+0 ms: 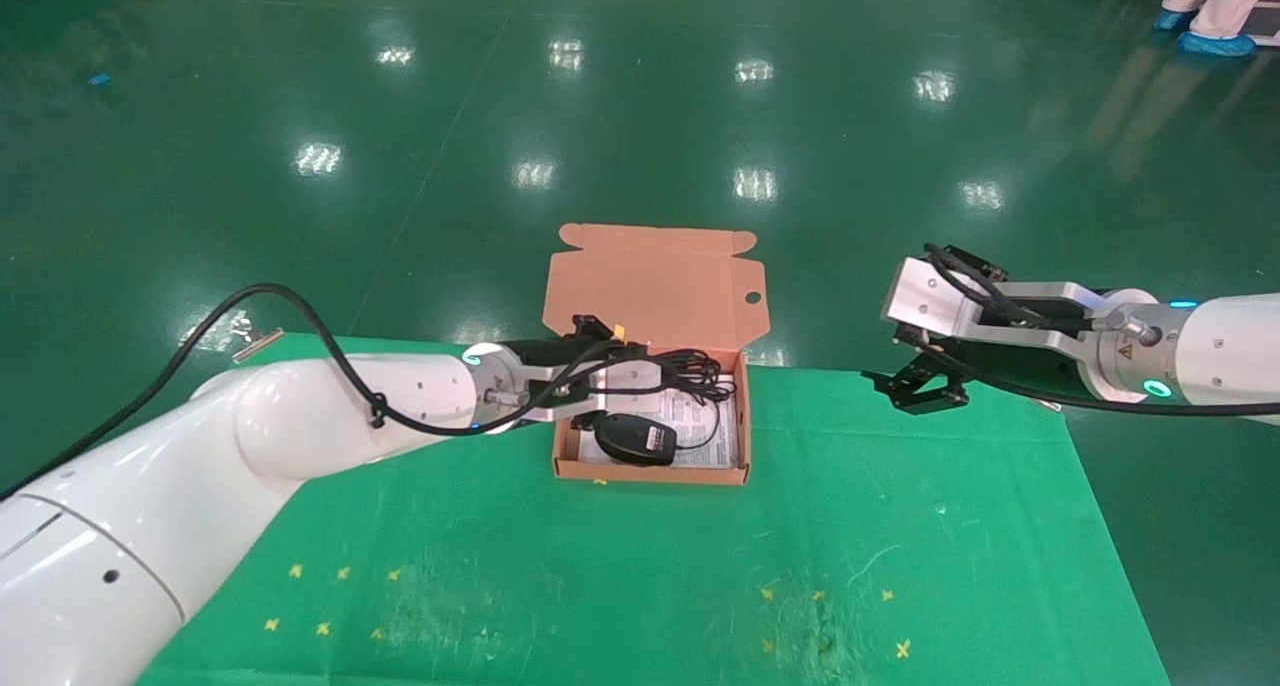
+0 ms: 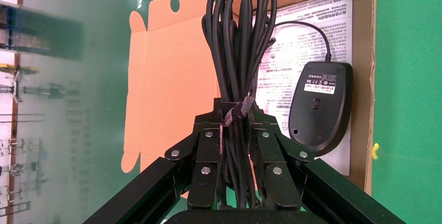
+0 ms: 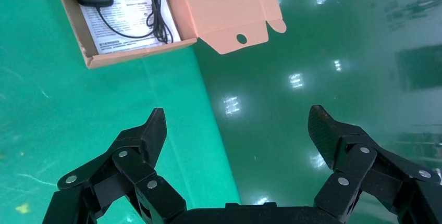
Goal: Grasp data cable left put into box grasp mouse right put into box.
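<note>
The salmon-orange box (image 1: 650,474) stands open at the far middle of the green mat, its lid flap (image 2: 167,78) tilted back. The black mouse (image 1: 635,438) lies in the box bottom up, label showing (image 2: 320,107), its thin cord curling over a printed leaflet (image 2: 307,31). My left gripper (image 1: 645,371) hovers over the box's left side, shut on the data cable (image 2: 240,36), a tied black bundle reaching out past the fingers above the box's back part. Over the mat's far right edge my right gripper (image 1: 915,391) stands open and empty (image 3: 237,122), well clear of the box (image 3: 140,53).
The green mat (image 1: 640,566) ends just behind the box; beyond it lies shiny green floor (image 1: 640,116). Small yellow marks (image 1: 320,626) dot the mat's near part. A person's blue-covered feet (image 1: 1215,41) stand at the far right.
</note>
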